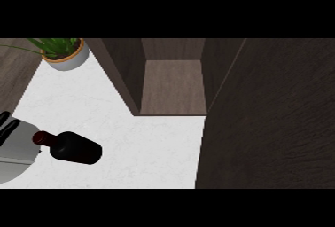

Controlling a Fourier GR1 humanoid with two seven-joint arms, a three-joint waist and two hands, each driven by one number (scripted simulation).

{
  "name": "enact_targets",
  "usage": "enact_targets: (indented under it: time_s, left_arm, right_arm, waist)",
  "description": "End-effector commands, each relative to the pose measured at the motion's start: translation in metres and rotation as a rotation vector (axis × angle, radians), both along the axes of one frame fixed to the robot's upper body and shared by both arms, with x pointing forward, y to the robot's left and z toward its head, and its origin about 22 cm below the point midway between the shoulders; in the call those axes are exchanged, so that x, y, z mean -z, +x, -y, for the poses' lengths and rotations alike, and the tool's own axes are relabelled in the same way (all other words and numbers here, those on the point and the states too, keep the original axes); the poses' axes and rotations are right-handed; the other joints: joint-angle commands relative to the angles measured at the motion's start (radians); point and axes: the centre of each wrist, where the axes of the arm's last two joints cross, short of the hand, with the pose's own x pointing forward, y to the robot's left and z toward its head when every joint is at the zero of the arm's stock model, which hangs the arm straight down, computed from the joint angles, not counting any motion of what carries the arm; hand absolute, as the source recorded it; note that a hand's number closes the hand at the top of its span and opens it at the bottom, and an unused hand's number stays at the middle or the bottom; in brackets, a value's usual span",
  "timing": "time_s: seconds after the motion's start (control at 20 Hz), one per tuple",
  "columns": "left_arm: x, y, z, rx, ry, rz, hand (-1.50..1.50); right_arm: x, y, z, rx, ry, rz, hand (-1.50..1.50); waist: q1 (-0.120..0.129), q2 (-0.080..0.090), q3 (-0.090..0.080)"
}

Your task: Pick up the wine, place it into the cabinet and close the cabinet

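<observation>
The wine bottle [76, 149] is dark with a reddish-brown cap and sits on the white counter [147, 146] at the left. Its neck points toward the left edge, and I cannot tell whether it stands or lies. The neck meets a grey object with black parts, standing on the counter at the edge. The dark wooden cabinet [173, 86] is open at the top centre, with a bare shelf inside. Its door [268, 115] swings out and fills the right side. My right hand shows nowhere.
A green plant in a white pot [65, 56] stands at the back left, beside the cabinet's left wall. A strip of wooden surface runs along the far left edge.
</observation>
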Motion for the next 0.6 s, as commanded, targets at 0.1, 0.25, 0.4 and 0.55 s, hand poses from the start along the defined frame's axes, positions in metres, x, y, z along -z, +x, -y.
enact_targets:
  time_s: [0.1, 0.25, 0.4, 0.55]
  left_arm:
    - [0.020, 0.014, 0.006, 0.020, 0.015, -0.023, -1.50]
    - [0.040, 0.019, 0.000, -0.001, 0.007, -0.034, -1.50]
    - [0.053, 0.024, -0.011, -0.015, -0.001, -0.046, -1.50]
    - [0.072, 0.027, -0.003, -0.050, 0.029, -0.034, -1.50]
  right_arm:
    - [-0.018, -0.032, 0.006, -0.044, 0.027, 0.031, -1.50]
    - [-0.023, -0.028, 0.001, -0.011, 0.028, 0.038, -1.50]
    - [-0.015, -0.025, -0.003, -0.026, 0.028, 0.046, -1.50]
    - [-0.021, -0.019, 0.004, -0.008, 0.013, 0.044, -1.50]
  waist:
    - [-0.001, 0.000, 0.000]
    - [0.001, 0.001, 0.000]
    - [0.000, 0.000, 0.000]
    - [0.001, 0.001, 0.000]
